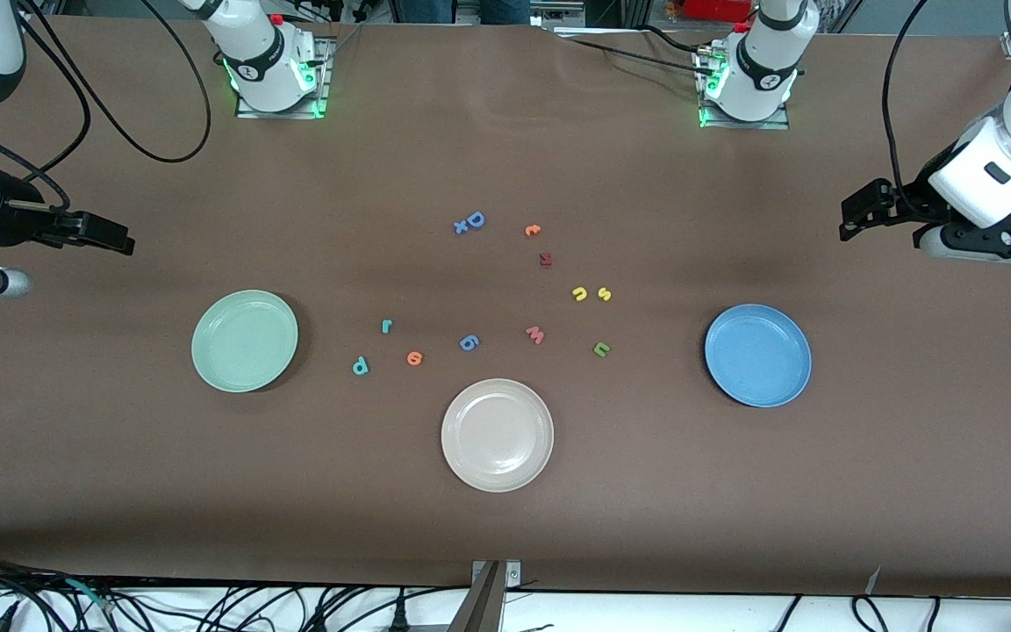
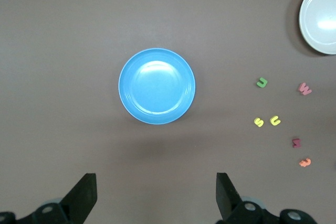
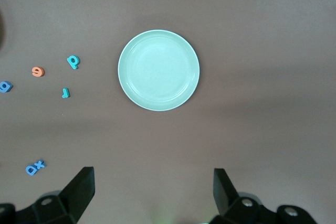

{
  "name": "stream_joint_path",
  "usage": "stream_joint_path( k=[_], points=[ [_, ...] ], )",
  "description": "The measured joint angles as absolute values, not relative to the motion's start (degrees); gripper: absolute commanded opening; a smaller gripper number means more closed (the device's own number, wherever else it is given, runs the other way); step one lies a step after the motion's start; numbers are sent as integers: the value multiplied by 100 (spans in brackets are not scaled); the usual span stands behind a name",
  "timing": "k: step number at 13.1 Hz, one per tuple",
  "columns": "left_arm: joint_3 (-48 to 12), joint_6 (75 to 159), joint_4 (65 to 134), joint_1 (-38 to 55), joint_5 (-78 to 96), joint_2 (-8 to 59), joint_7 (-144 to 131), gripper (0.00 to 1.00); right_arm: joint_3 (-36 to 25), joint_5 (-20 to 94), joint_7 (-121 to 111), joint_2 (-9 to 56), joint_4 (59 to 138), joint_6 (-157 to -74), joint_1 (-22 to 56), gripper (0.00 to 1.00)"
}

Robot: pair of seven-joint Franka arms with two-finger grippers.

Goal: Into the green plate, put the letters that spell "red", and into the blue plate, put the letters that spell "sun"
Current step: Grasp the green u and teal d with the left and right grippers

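Note:
The green plate (image 1: 245, 340) (image 3: 158, 70) lies empty toward the right arm's end of the table. Beside it lie the teal "r" (image 1: 387, 326) (image 3: 65, 93), teal "d" (image 1: 360, 365) (image 3: 73, 62) and orange "e" (image 1: 415, 357) (image 3: 37, 71). The blue plate (image 1: 757, 355) (image 2: 156, 86) is empty too. Yellow "s" (image 1: 605, 295) (image 2: 259, 122), yellow "n" (image 1: 580, 294) (image 2: 275, 120) and green "u" (image 1: 602, 349) (image 2: 261, 82) lie near it. My right gripper (image 1: 115, 235) (image 3: 153, 190) hangs open over bare table at its end. My left gripper (image 1: 852, 219) (image 2: 156, 192) hangs open, holding nothing, at the other end.
A beige-white plate (image 1: 497, 434) (image 2: 320, 17) sits nearest the front camera, midway between the two plates. Other letters lie mid-table: blue "6" (image 1: 469, 342), pink "w" (image 1: 535, 334), a dark red letter (image 1: 545, 260), small orange letter (image 1: 532, 230), blue "D" and "x" (image 1: 470, 222).

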State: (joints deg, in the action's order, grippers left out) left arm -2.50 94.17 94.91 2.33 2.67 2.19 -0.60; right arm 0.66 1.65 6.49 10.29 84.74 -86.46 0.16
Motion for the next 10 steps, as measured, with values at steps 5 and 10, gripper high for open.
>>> stream_joint_path(
  k=[5,10],
  points=[
    [-389,9609,9482,547,438,912,-57,100,107,248,702,1365,8483,-9097,116,100],
    [-412,10538,9480,1352,487,1835,-188,100,178,322,1487,2140,8508,-10032,594,100]
  ],
)
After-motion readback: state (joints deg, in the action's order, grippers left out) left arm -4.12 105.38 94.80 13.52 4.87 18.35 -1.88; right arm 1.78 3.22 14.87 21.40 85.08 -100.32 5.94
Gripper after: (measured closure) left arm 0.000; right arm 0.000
